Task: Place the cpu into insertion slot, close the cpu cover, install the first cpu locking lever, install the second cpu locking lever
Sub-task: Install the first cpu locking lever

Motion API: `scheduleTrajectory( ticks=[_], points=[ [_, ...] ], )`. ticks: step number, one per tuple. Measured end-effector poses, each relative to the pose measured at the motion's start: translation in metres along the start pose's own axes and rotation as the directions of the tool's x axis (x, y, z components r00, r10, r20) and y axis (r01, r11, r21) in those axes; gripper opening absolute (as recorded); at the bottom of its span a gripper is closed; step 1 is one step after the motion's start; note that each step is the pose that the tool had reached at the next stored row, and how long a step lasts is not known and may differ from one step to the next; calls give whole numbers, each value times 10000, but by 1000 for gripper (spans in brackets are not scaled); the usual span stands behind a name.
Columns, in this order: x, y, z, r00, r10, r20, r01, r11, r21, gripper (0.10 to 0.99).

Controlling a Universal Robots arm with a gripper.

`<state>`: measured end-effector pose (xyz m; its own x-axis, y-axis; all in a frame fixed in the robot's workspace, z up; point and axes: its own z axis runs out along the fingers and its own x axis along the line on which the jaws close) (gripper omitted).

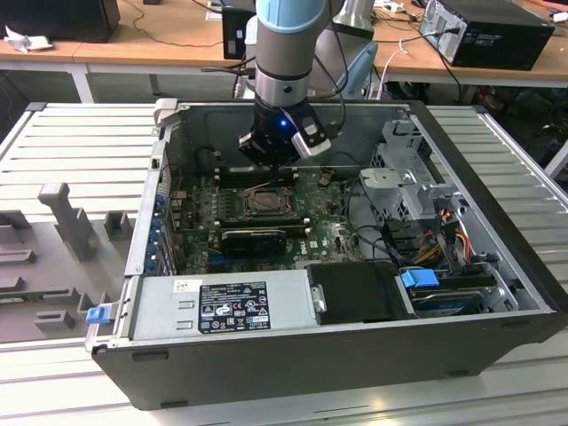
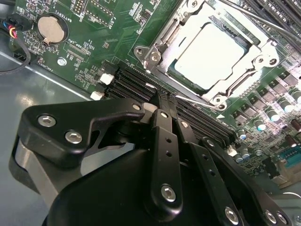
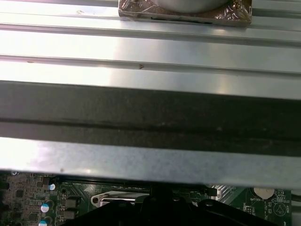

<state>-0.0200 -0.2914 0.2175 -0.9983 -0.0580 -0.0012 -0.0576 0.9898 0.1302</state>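
In the second wrist view the cpu (image 2: 209, 52) lies pale face up in the insertion slot (image 2: 151, 57). The silver cpu cover (image 2: 183, 28) is down over it, framing it through its window. A thin wire locking lever (image 2: 200, 100) runs along the socket's near side. Another thin lever (image 2: 263, 21) crosses the far side. My gripper (image 2: 163, 104) has its black fingers (image 2: 165, 141) pressed together, shut, with the tips right at the near lever; I cannot tell whether they touch it. In the exterior view the gripper (image 1: 271, 160) hangs over the socket (image 1: 266, 201) inside the open computer case.
Black memory slots (image 2: 136, 84) lie between the gripper and the socket. A coin battery (image 2: 51, 27) sits on the green board. In the exterior view a power supply (image 1: 222, 306) and drive cage (image 1: 404, 182) flank the board. The case wall (image 3: 150, 113) stands close in the first wrist view.
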Motion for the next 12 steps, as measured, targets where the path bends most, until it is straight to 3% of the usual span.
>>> scheduleTrajectory(
  ticks=[12],
  points=[
    [-2,-2,20,10000,-3,-1,3,10000,6,106]
  ],
)
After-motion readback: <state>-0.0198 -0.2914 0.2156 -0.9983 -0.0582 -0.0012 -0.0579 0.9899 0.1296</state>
